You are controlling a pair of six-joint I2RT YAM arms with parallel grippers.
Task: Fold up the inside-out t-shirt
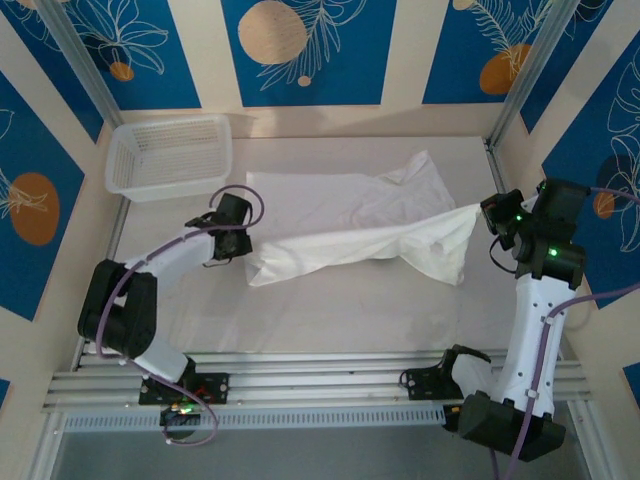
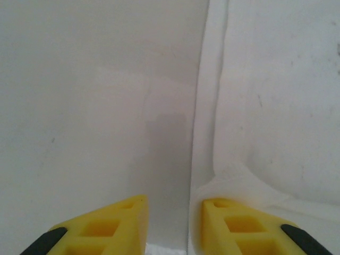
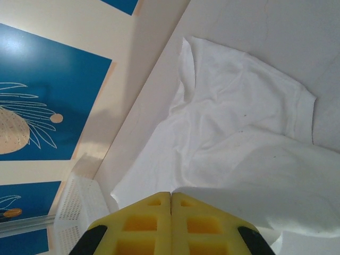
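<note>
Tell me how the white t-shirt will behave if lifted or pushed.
Probably floppy: the t-shirt sags in folds between the table and the corner pinched by the right gripper. Likely light, since that one pinch lifts a long edge. Pushed, it would probably bunch, as its wrinkles suggest.

White mesh basket (image 1: pixel 168 186) sits at ten o'clock on a pale table (image 1: pixel 330 312). Behind it, at twelve o'clock, blue wall panels (image 1: pixel 305 50) carry white leaf prints and orange discs.

surface: white table (image 1: pixel 330 310) | on it: white t-shirt (image 1: pixel 330 200) mid-table, part lifted | mesh basket (image 1: pixel 170 155) far-left corner
</note>
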